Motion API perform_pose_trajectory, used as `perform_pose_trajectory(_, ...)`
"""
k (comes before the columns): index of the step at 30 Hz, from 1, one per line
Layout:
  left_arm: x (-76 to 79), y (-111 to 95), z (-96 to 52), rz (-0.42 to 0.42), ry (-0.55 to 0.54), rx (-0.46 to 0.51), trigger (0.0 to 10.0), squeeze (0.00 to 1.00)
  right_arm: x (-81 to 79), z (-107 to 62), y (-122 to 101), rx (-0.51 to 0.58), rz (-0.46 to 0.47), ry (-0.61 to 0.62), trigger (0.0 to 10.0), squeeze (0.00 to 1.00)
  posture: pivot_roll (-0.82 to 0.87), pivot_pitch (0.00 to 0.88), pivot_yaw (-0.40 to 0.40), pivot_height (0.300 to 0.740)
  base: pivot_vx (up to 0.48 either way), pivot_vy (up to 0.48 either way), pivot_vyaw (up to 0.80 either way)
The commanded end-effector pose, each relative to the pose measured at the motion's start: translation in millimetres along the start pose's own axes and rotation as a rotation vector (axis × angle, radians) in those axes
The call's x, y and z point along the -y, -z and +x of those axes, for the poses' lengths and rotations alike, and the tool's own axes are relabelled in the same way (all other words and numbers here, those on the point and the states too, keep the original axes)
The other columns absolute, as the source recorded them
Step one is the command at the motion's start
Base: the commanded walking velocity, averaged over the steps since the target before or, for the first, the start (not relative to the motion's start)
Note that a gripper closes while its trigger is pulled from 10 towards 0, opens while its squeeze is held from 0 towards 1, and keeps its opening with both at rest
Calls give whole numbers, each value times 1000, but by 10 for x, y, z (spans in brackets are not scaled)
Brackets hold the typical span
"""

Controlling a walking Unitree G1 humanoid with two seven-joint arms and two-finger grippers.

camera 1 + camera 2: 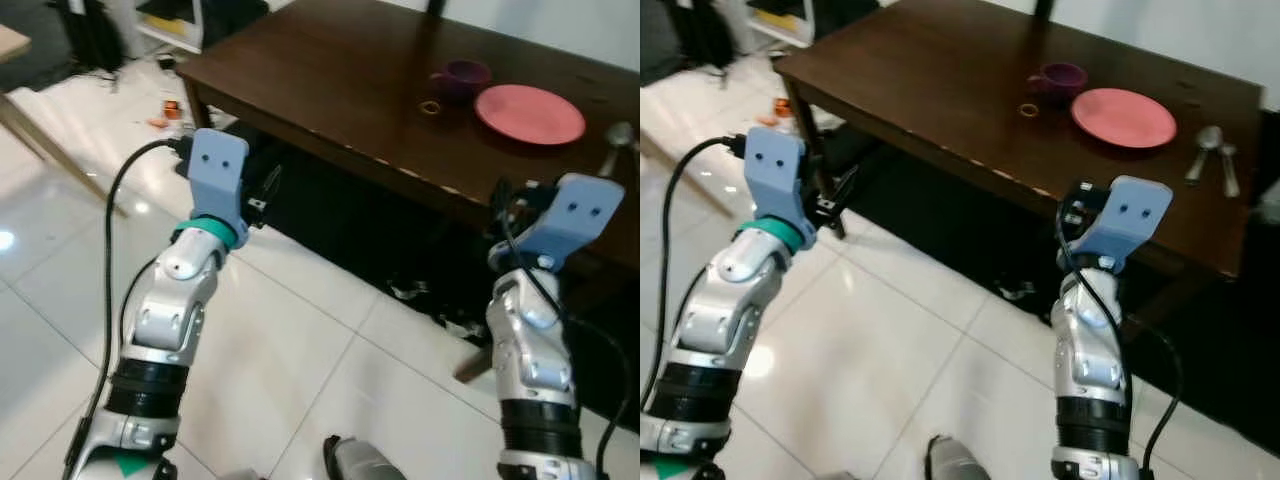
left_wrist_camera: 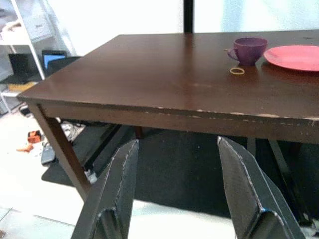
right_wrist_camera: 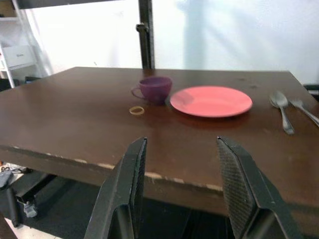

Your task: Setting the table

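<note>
Dark wooden table point(image 1: 940, 80) standing on white tiled floor point(image 1: 300, 350), robot facing its near edge. Pink plate point(image 1: 1124, 117) lying on tabletop toward far right. Purple cup point(image 1: 1062, 77) sitting just left of plate, small ring point(image 1: 1029, 110) lying near cup. Spoon and fork lying right of plate. Left gripper point(image 2: 177, 194) hovering below table edge, fingers spread wide, holding nothing. Right gripper point(image 3: 182, 186) hovering before table edge, fingers wide, holding nothing.
</note>
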State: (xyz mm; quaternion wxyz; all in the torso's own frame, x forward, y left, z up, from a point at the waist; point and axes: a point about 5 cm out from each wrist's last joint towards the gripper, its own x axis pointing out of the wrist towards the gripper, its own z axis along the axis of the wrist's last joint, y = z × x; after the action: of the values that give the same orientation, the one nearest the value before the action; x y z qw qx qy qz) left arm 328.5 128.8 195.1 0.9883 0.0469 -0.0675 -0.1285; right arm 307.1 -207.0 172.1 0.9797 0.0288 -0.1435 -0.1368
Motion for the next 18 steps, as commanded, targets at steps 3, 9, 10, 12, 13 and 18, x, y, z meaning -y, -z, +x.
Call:
perform_pose_trajectory(3, 17, 50, -3, 4, -1, -24, 10000, 0, 22, -21, 34, -17, -3, 8, 10000, 0, 17, 0, 77, 740, 0, 0, -800)
perform_pose_trajectory(9, -75, -3, 24, -1, -28, -12, 10000, 0, 26, -18, 41, -21, -5, 15, 10000, 0, 19, 0, 79, 740, 0, 0, -800)
perform_pose_trajectory(10, -78, -9, 27, 1, -29, -9, 10000, 0, 27, -18, 41, -21, -6, 15, 10000, 0, 20, 0, 78, 740, 0, 0, -800)
perform_pose_trajectory(12, -78, -10, 28, 2, -29, -8, 10000, 0, 29, -17, 42, -22, -6, 16, 10000, 0, 20, 0, 78, 740, 0, 0, -800)
perform_pose_trajectory(13, -75, -13, 28, 2, -29, -5, 10000, 0, 31, -17, 42, -22, -7, 16, 10000, 0, 20, 0, 76, 740, 0, 0, -800)
perform_pose_trajectory(18, -68, -20, 27, 4, -25, 2, 10000, 0, 33, -15, 41, -23, -8, 18, 10000, 0, 20, 0, 77, 740, 0, 0, -800)
